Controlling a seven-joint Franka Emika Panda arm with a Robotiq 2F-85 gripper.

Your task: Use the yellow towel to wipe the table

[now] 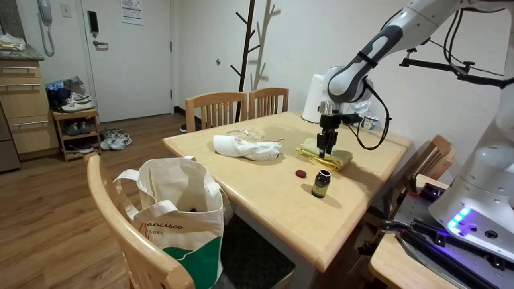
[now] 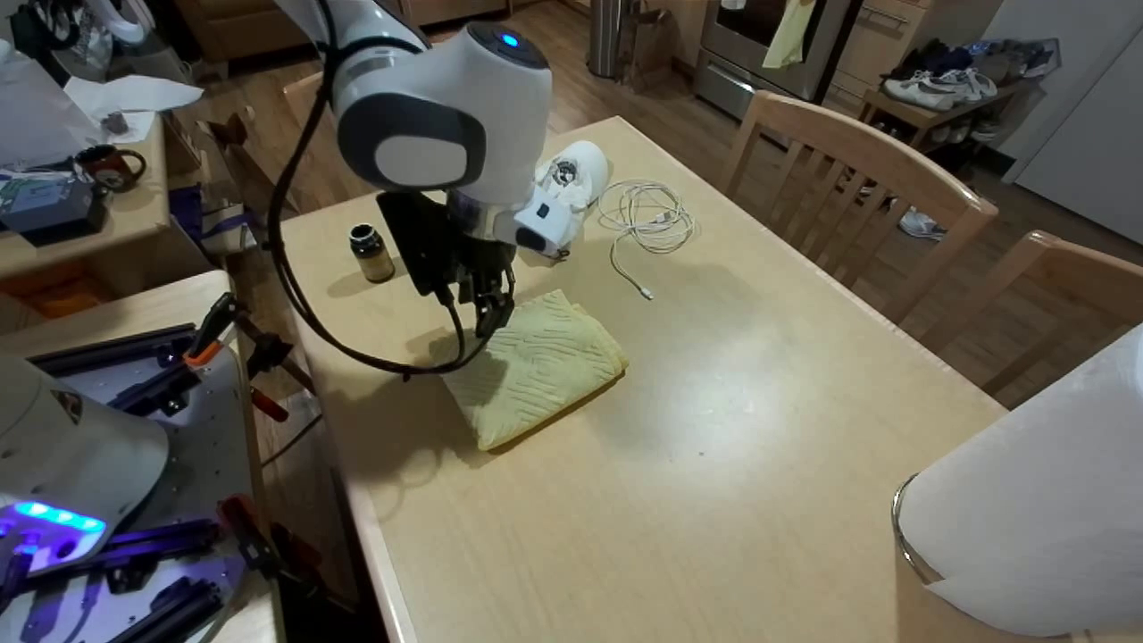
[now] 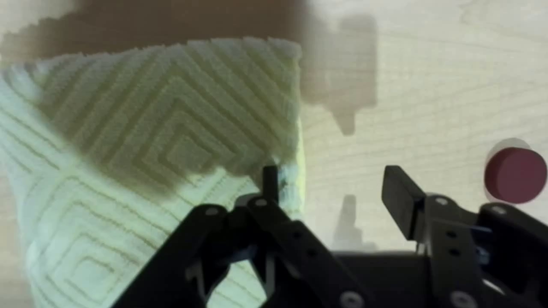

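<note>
The yellow towel lies folded flat on the table, in both exterior views (image 1: 311,149) (image 2: 545,371). Its ridged diamond pattern fills the left of the wrist view (image 3: 128,124). My gripper (image 3: 331,184) is open with nothing between its fingers. In the wrist view the left finger is over the towel, close to its edge. The right finger is over the bare wood of the table (image 3: 428,107). Both exterior views show the gripper (image 1: 326,152) (image 2: 489,321) pointing down at the towel's edge. I cannot tell whether a fingertip touches the towel.
A dark bottle (image 1: 321,184) stands near the towel, with a red-brown cap (image 1: 300,174) beside it. A white wrapped object (image 1: 245,148) and a coiled cable (image 2: 647,219) lie farther along. A paper towel roll (image 2: 1027,509) stands on the table. A tote bag (image 1: 180,192) sits on a chair.
</note>
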